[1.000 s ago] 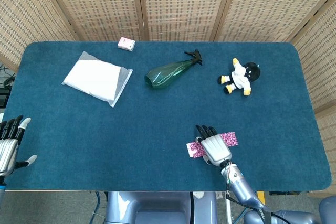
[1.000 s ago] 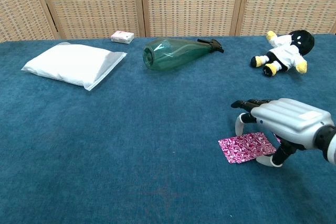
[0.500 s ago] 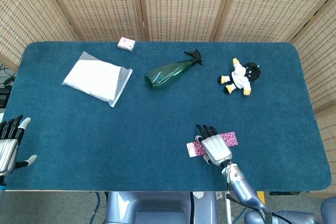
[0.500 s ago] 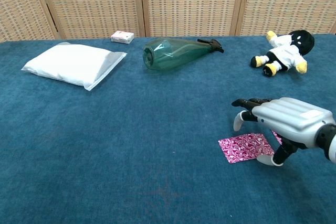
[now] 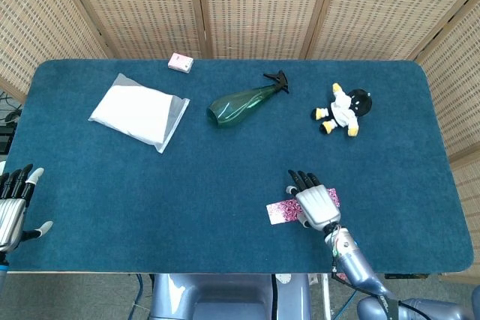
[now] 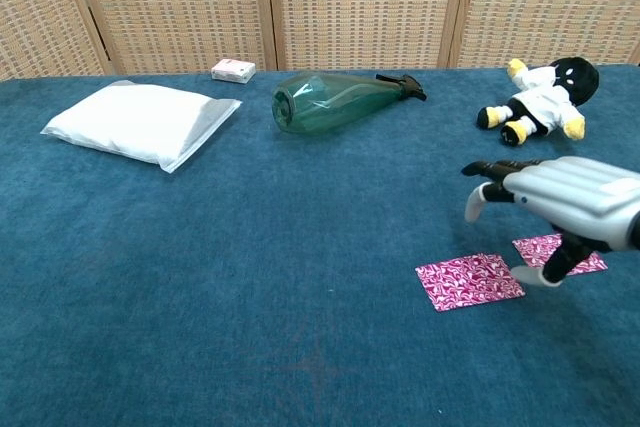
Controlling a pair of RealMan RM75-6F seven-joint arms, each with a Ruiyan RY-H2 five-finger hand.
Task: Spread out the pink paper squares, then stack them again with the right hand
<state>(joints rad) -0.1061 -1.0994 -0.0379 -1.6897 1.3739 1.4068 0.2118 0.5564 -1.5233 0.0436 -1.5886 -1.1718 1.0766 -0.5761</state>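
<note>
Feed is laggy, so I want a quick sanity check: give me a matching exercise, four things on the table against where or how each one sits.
1. green spray bottle
2. plush toy
3. white pouch
4. pink paper squares

a. far right of the table
b. two lying apart beside the right hand
c. on its side, mid-table
d. left half of the table

Pairs: 1-c, 2-a, 3-d, 4-b
</note>
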